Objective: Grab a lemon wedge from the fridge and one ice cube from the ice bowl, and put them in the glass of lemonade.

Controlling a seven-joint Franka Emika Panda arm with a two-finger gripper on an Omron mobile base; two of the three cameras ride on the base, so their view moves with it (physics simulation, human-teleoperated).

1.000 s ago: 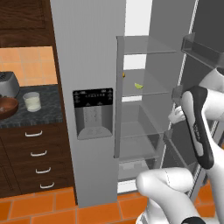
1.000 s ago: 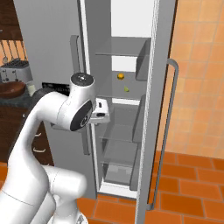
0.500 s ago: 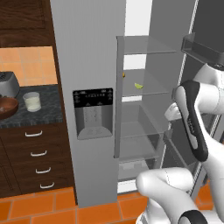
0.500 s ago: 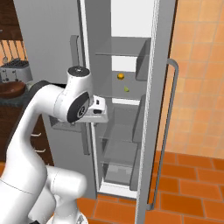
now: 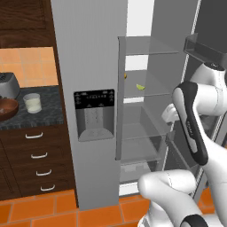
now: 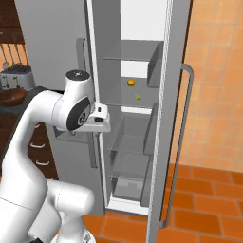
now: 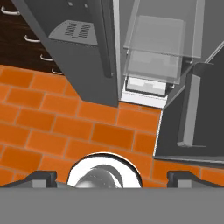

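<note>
Spread wide and empty, my gripper (image 7: 112,176) points down at the orange floor (image 7: 65,127) before the open fridge (image 5: 95,53). My elbow is bent high beside its shelves, where the lemon wedge (image 5: 140,87) lies. Farther left, the glass of lemonade (image 5: 32,102) stands near the ice bowl (image 5: 6,108).

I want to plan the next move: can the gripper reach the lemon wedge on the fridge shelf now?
Probably yes: the fridge door stands open, the lemon wedge lies uncovered, and the gripper is open.

A glossy white robot arm (image 5: 195,111) with rounded segments, dark grey joint bands and two dark fingers (image 7: 43,177).
</note>
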